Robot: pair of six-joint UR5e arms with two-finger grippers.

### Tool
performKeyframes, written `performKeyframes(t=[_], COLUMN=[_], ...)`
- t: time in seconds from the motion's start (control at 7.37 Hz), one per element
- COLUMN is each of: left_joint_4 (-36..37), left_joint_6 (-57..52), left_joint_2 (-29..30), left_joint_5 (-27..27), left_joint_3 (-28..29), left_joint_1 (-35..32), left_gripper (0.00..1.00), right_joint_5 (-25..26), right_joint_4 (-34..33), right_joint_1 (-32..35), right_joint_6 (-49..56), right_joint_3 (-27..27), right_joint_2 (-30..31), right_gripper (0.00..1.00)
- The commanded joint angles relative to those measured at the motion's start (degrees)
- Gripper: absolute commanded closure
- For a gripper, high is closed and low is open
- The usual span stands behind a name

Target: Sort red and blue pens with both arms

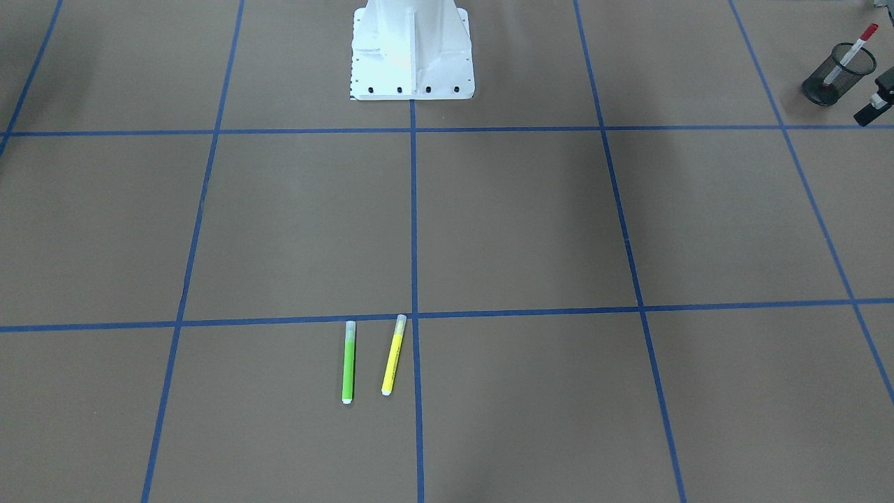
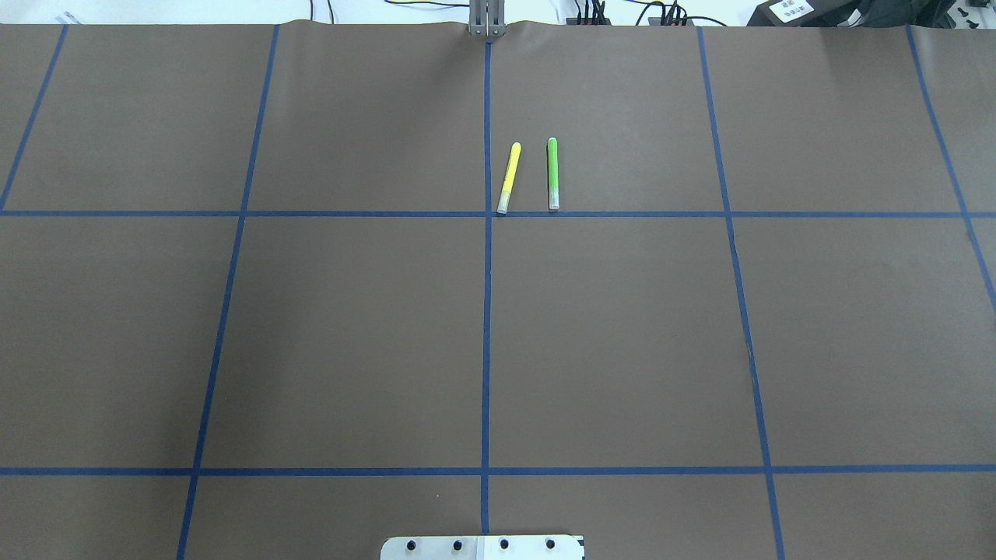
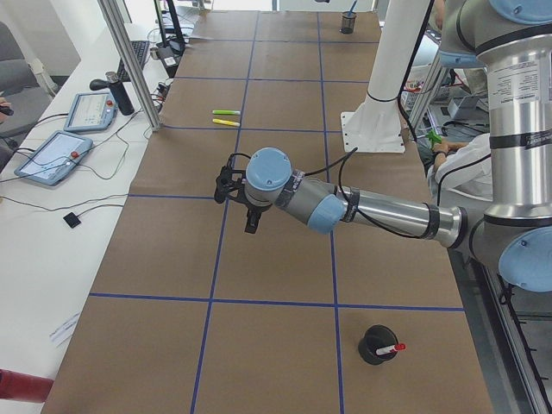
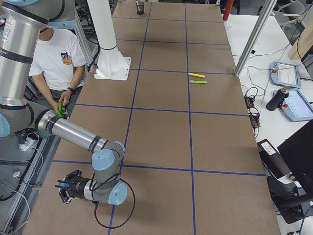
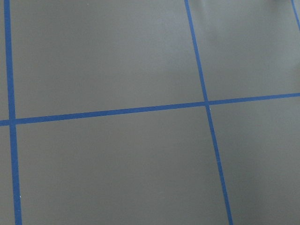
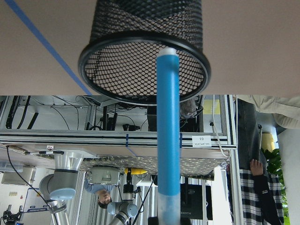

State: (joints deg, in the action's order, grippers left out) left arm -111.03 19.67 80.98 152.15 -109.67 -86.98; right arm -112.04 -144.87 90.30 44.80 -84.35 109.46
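The blue pen (image 6: 168, 126) sticks out from the right gripper (image 4: 62, 188), which pinches it. Its white end is at the mesh cup's (image 6: 145, 28) rim. The red pen (image 1: 853, 49) stands in a second cup (image 1: 838, 73) near the table's (image 2: 350, 334) left end. The left gripper (image 3: 251, 224) hovers over open table; I cannot tell its spread.

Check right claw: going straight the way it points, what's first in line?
The black mesh cup: the blue pen in the right claw points into its mouth. Depth is unclear, so wall or bottom can't be told.
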Motion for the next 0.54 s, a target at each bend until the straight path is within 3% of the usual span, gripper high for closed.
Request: performKeyframes(t=[0.0, 0.14, 0.41], left_joint_4=[0.0, 0.1, 0.0], left_joint_6=[0.0, 0.0, -0.1], left_joint_2=[0.0, 0.0, -0.1], left_joint_5=[0.0, 0.0, 0.1], left_joint_3=[-0.1, -0.1, -0.2], left_joint_1=[0.0, 0.0, -0.1], left_gripper=[0.0, 0.0, 0.0], right_joint_5=[-3.3, -4.8, -6.5], right_joint_4=[3.0, 4.1, 4.1], right_joint_1=[0.0, 0.0, 0.1], right_joint_6=[-0.1, -0.4, -0.3], right_joint_3=[2.2, 2.8, 2.2], right_joint_2=[0.0, -0.1, -1.7], right_gripper=[0.42, 0.01, 0.0])
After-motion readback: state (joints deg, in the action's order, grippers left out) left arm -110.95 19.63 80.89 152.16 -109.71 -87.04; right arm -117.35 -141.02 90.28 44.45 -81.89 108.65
